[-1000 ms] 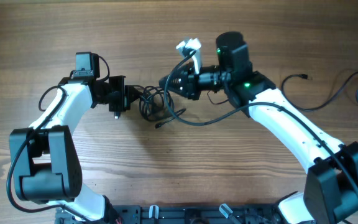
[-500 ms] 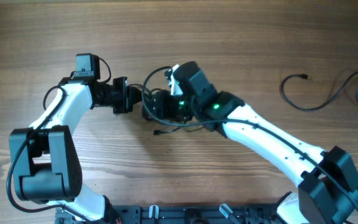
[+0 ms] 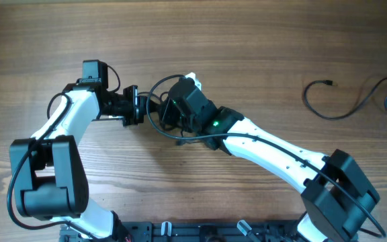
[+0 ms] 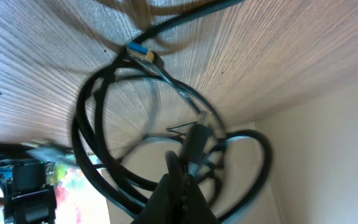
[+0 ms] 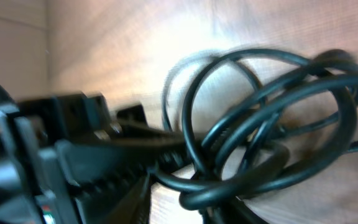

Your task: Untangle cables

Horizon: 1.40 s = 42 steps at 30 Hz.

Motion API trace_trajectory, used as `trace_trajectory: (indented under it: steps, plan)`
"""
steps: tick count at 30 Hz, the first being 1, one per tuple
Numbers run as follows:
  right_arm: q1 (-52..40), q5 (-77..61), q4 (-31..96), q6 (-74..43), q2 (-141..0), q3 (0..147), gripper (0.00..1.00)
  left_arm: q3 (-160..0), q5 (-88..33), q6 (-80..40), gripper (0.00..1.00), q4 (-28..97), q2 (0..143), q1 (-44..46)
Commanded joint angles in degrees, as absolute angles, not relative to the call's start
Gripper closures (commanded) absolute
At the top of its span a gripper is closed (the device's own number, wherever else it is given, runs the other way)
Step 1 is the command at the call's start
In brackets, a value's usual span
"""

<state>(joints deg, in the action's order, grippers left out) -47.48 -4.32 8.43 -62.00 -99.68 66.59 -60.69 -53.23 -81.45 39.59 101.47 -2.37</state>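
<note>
The cables are a knotted bundle (image 3: 155,111) of thin black cords between my two grippers at the table's middle left. My left gripper (image 3: 137,107) is shut on one strand of it; in the left wrist view the fingers (image 4: 180,194) pinch a cord below the loops (image 4: 104,143), and a blue-tipped plug (image 4: 140,53) shows above. My right gripper (image 3: 169,111) is right against the bundle from the right. In the right wrist view the loops (image 5: 272,143) fill the middle and right of the frame, one finger (image 5: 143,191) stands apart from them, and the other finger is hidden.
A separate loose black cable (image 3: 355,101) lies at the far right of the wooden table (image 3: 247,40). The right arm's own thick wire (image 3: 200,138) hangs by the bundle. The left gripper (image 5: 73,149) shows close in the right wrist view.
My right arm has swung left and down from above the bundle until its gripper is against the bundle. The left gripper has kept its hold and barely moved.
</note>
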Motion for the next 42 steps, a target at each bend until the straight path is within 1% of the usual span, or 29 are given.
trace_trajectory:
  steps: [1,2,4,6,7,8,10,11,15,17,19,23,24,25,26,30,35,36,37,38,42]
  plan:
    - [-46.70,1.45,5.21,-55.20,-100.53,66.72,0.76,-60.31,-55.44,-81.65,0.96,40.14,102.02,-2.35]
    - [-46.70,1.43,5.34,-53.89,-100.66,66.72,0.76,-60.31,-55.83,-81.62,0.96,40.14,102.02,-2.35]
    - [-46.70,1.23,4.84,-49.28,-101.84,66.72,0.81,-60.31,-56.14,-81.47,0.96,40.14,102.02,-2.35]
    - [-46.70,1.26,3.99,-46.41,-102.45,66.72,0.82,-60.31,-56.14,-81.47,0.96,40.12,102.02,-2.35]
    - [-46.70,1.26,3.03,-42.54,-102.67,66.72,0.82,-60.31,-56.12,-81.47,0.96,40.12,102.02,-2.35]
    - [-46.70,1.26,2.76,-37.54,-102.67,66.72,0.81,-60.31,-56.12,-81.49,0.96,40.10,102.02,-2.35]
    - [-46.70,1.26,3.14,-30.79,-102.67,66.72,0.78,-60.31,-56.12,-81.49,0.96,39.64,102.02,-2.35]
    - [-46.70,1.26,3.77,-27.88,-102.67,66.72,0.78,-60.31,-56.12,-81.49,0.96,39.46,102.02,-2.35]
    - [-46.70,1.02,4.58,-19.22,-102.67,66.72,0.77,-60.31,-56.14,-81.49,0.96,39.46,102.02,-2.35]
    - [-46.70,1.02,5.56,-14.52,-102.67,66.72,0.72,-60.31,-56.16,-81.52,0.96,39.24,102.02,-2.35]
    - [-46.70,1.06,7.40,-11.77,-102.67,66.72,0.70,-60.31,-56.18,-81.52,0.96,38.33,102.02,-2.37]
    - [-46.68,1.08,6.83,-12.56,-102.69,66.72,0.71,-60.31,-58.04,-81.43,0.96,38.13,102.02,-2.37]
    - [-46.68,1.10,6.35,-15.81,-102.76,66.72,0.74,-60.31,-58.54,-81.41,0.96,38.13,102.02,-2.37]
    - [-46.68,1.10,5.69,-20.78,-102.80,66.72,0.74,-60.31,-58.70,-81.38,0.96,38.13,102.02,-2.35]
    - [-46.65,1.41,5.04,-22.65,-102.83,66.72,0.74,-60.31,-58.72,-81.38,0.96,38.15,102.02,-2.35]
    - [-46.63,6.44,2.79,-24.58,-102.89,66.72,0.74,-60.31,-58.96,-81.25,0.96,38.17,102.02,-2.35]
    - [-46.63,7.35,-2.61,-24.36,-105.95,66.72,0.73,-60.31,-58.94,-81.25,0.96,38.17,102.02,-2.35]
    - [-46.61,8.16,-3.01,-24.32,-106.08,66.72,0.78,-60.31,-58.94,-81.25,0.96,38.17,102.02,-2.35]
    - [-46.48,9.17,-3.11,-24.14,-105.73,66.72,0.89,-60.31,-58.92,-81.25,0.96,38.15,102.02,-2.37]
    - [-46.39,9.02,-3.18,-24.18,-105.27,66.72,0.96,-60.31,-58.87,-81.25,0.96,38.15,102.02,-2.37]
    - [-46.37,8.29,-2.20,-24.91,-100.57,66.72,0.96,-60.31,-57.52,-81.28,0.96,37.91,102.02,-2.44]
